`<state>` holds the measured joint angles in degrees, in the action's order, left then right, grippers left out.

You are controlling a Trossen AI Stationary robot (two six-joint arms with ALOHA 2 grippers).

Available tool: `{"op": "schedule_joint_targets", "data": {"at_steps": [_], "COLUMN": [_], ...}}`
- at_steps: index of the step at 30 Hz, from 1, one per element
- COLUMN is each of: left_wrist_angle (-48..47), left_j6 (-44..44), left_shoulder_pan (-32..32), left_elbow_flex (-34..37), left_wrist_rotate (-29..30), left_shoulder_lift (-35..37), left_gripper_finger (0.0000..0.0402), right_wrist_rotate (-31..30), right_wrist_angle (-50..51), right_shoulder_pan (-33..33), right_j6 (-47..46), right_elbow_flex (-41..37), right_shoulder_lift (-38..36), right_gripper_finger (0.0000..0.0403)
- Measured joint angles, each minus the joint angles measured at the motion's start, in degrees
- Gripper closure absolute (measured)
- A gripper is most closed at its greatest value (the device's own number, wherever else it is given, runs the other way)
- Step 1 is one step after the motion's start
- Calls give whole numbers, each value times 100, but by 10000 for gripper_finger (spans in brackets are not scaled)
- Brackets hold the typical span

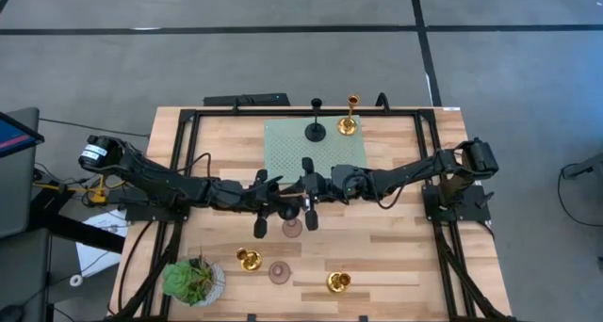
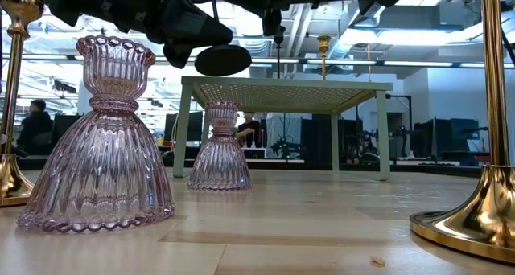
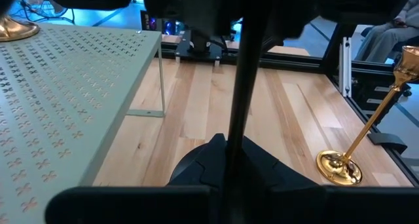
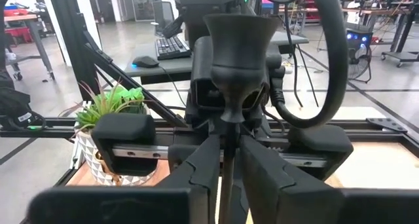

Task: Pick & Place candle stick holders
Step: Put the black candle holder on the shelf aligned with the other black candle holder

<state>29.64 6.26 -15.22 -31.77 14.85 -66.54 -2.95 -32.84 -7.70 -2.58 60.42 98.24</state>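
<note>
A black candle stick holder stands upright in the air between my two grippers over the table's middle. Its cup [image 4: 239, 37] shows in the right wrist view, its stem [image 3: 241, 86] in the left wrist view and its round base [image 2: 223, 59] in the low view. My left gripper [image 1: 285, 207] and my right gripper [image 1: 316, 192] are both shut on its stem. A second black holder [image 1: 316, 129] and a gold holder [image 1: 349, 124] stand by their bases on the pale green platform [image 1: 283, 143]. Two gold holders [image 1: 247, 259] [image 1: 339, 282] and two pink holders [image 1: 292, 228] [image 1: 280, 270] stand on the table. My left gripper pinches the lower part of the black holder's stem [image 3: 230, 135] between its two fingers. The fingers come level from the table's left and lie across the stem. The holder is upright and clear of the table. My right gripper pinches the stem just below the cup [image 4: 226, 133] between its two fingers. The fingers come level from the table's right, across the stem and above my left gripper's hold. The cup stands above the fingers.
A green potted plant [image 1: 193, 280] stands at the table's near left corner. The far pink holder [image 2: 219, 146] stands on the table below the lifted base. The black frame rails [image 1: 424, 110] run round the table's edges.
</note>
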Motion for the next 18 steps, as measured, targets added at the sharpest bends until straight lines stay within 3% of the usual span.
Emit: {"op": "schedule_joint_targets", "data": {"at_steps": [6,18], "left_wrist_angle": [1,-2], "left_j6": [0,2], "left_shoulder_pan": [-2,-2], "left_elbow_flex": [0,0], "left_wrist_rotate": [4,11], "left_shoulder_lift": [0,0], "left_gripper_finger": [380,372], "right_wrist_rotate": [1,-3], "right_wrist_angle": [-41,1], "right_shoulder_pan": [36,72], "right_j6": [12,104], "right_elbow_flex": [0,0], "right_shoulder_lift": [0,0], "right_gripper_finger": [394,402]}}
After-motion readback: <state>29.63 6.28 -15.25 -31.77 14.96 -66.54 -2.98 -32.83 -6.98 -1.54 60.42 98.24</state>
